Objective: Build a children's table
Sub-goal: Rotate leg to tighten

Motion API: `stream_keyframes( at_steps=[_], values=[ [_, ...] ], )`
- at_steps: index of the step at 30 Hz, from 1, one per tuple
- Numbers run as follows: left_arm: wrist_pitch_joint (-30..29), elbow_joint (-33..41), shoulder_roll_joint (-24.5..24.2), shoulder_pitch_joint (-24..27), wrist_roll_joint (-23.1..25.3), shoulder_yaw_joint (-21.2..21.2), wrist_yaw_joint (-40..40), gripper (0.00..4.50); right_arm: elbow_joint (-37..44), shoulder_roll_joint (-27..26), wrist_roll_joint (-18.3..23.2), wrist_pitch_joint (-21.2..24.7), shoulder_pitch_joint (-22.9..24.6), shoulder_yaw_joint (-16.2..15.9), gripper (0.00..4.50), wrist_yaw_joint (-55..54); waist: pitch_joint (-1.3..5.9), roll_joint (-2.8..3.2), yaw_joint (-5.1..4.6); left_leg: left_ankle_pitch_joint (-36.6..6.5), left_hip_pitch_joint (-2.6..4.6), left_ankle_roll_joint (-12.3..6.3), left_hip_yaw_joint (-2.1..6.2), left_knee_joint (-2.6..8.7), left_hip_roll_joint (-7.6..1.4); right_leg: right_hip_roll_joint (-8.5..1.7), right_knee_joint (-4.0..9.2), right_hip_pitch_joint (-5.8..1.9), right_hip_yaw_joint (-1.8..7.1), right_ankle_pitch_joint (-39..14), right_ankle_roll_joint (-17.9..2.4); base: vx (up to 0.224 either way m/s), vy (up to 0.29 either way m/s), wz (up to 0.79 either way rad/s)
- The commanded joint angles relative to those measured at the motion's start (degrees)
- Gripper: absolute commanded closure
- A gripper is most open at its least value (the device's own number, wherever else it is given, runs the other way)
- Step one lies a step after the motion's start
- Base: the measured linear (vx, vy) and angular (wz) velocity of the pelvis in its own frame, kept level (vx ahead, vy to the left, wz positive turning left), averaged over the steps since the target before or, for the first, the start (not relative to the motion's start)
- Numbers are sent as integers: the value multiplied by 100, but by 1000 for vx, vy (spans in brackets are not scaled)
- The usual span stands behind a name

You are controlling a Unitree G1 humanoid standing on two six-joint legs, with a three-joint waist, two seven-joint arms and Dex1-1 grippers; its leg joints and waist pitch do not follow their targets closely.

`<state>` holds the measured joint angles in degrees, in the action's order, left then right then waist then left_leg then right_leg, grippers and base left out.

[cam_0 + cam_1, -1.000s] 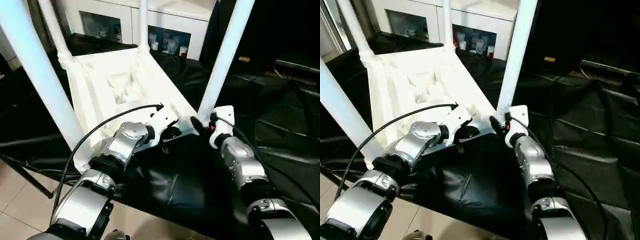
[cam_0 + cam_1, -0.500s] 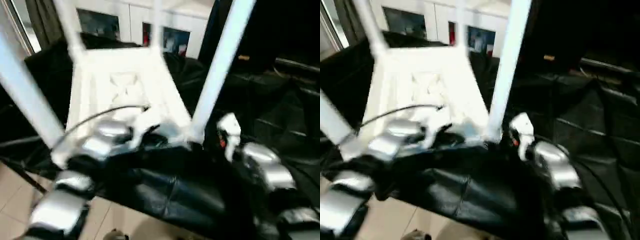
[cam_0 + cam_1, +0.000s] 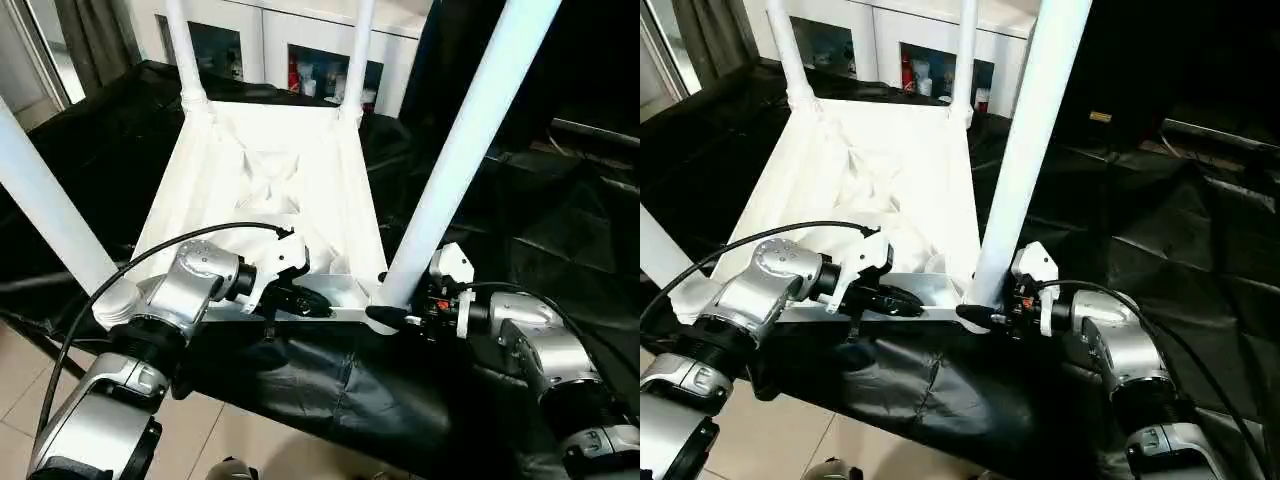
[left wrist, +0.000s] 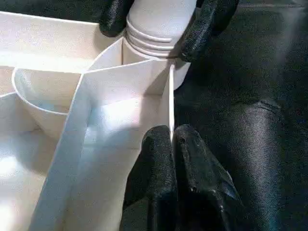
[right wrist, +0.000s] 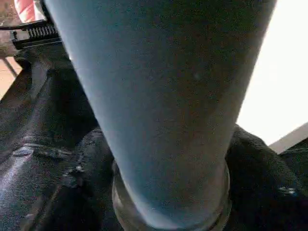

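The white children's table lies upside down, its ribbed top [image 3: 265, 180] on black cloth and its legs upright. My left gripper [image 4: 172, 134] is shut on the thin near rim [image 3: 335, 313] of the top, pinching the wall between both fingers. My right gripper [image 3: 392, 308] reaches in from the right at the base of the near right leg [image 3: 460, 150]. Its black fingers [image 4: 208, 21] hug the leg's ribbed collar on both sides. The near left leg [image 3: 45, 210] and both far legs [image 3: 183, 50] stand in their corner sockets.
Black cloth [image 3: 340, 380] covers the work surface and hangs over its near edge above a tiled floor [image 3: 30, 360]. A white glass-door cabinet [image 3: 300, 40] stands behind the table. A black cable [image 3: 150, 265] loops from my left wrist.
The table has turned and now sits squarer to my view. My right gripper has come down from beside the near right leg to clasp its base. The left gripper keeps its hold on the rim.
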<state>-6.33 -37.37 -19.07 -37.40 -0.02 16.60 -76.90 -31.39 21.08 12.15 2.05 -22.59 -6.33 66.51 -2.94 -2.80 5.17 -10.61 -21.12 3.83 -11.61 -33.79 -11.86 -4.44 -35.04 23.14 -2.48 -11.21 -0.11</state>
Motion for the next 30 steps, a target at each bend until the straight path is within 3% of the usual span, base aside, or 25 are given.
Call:
stream_keyframes(
  at_steps=[1, 6, 9, 15, 19, 22, 24, 30],
  values=[
    [2, 84, 84, 39, -44, 24, 114, 450, 158, 48, 30, 105, 67, -10, 163, -23, 355, -32, -6, -785, 84, -400, 56, 369, -184, -351, 328, -272, 209, -422, -1515, 0, 0, 0],
    [134, -178, 316, -73, 92, -100, 839, 450, -34, -179, -41, 182, 58, 166, 173, -668, 344, -41, -18, -922, 93, -314, 68, 383, -180, -366, 367, -261, 217, -726, -1430, 0, 0, 0],
    [171, -588, 656, -284, 291, -211, 1858, 450, -616, -513, -392, 117, -108, 317, 174, -1988, 323, -43, -50, -1218, 119, -110, 77, 401, -162, -380, 447, -232, 215, -1362, -1276, 0, 0, 0],
    [-20, -962, 1356, -557, 442, -238, 3050, 450, -1272, -1340, -503, 394, -444, 745, 175, -4286, 316, -19, -87, -1361, 120, 61, 99, 433, -153, -361, 496, -195, 221, -1742, -1014, 0, 0, 0],
    [10, -1021, 1650, -603, 522, -148, 3291, 450, -1423, -1696, -664, 369, -586, 652, 176, -4796, 336, -8, -110, -1279, 99, 21, 104, 432, -149, -354, 475, -210, 220, -1443, -1022, 0, 0, 0],
    [131, -1155, 1770, -647, 583, -100, 3396, 450, -1518, -1875, -868, 79, -679, 485, 176, -4955, 337, -8, -139, -1328, 98, 15, 99, 431, -137, -352, 486, -207, 216, -1433, -1023, 0, 0, 0],
    [174, -1177, 1765, -647, 577, -96, 3363, 450, -1501, -1895, -942, -151, -706, 417, 120, -4921, 337, -12, -133, -1366, 94, -11, 102, 431, -137, -359, 488, -218, 217, -1458, -1011, 0, 0, 0],
    [280, -1038, 1504, -555, 498, -109, 2939, 450, -1337, -1655, -927, -485, -679, 274, 84, -4280, 332, -26, -148, -1449, 84, -66, 109, 443, -146, -366, 499, -217, 215, -1536, -989, 0, 0, 0]
  ],
)
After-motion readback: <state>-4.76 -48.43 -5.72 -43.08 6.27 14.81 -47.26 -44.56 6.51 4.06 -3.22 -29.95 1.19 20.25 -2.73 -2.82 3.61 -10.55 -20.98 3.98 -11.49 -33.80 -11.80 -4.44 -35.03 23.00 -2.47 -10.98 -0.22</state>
